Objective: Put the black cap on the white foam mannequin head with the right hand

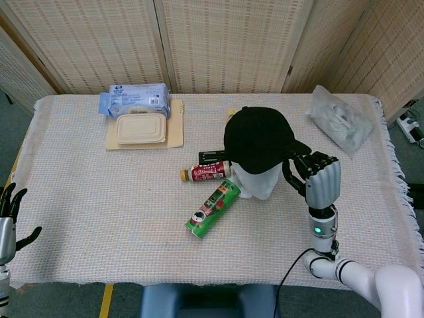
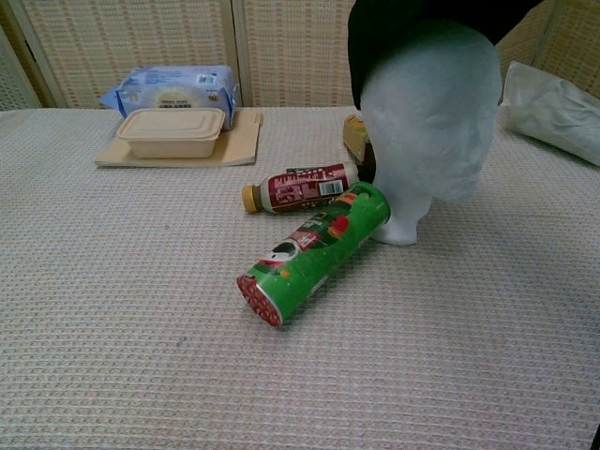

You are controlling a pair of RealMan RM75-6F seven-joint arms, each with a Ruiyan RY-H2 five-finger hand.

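Note:
The black cap (image 1: 260, 138) sits over the top of the white foam mannequin head (image 1: 257, 182), its brim pointing right. In the chest view the cap (image 2: 412, 21) covers the crown and the foam face (image 2: 433, 122) shows below it. My right hand (image 1: 314, 177) stands upright just right of the head, fingers curled at the brim's tip, still holding it as far as I can see. The chest view does not show this hand. My left hand (image 1: 8, 218) hangs off the table's left front corner, fingers spread, holding nothing.
A green can (image 1: 212, 208) lies against the head's base, with a red-labelled bottle (image 1: 207, 173) behind it. A lidded food box (image 1: 140, 128) on a board and a blue wipes pack (image 1: 134, 100) sit at the back left. A clear plastic bag (image 1: 339, 120) lies back right.

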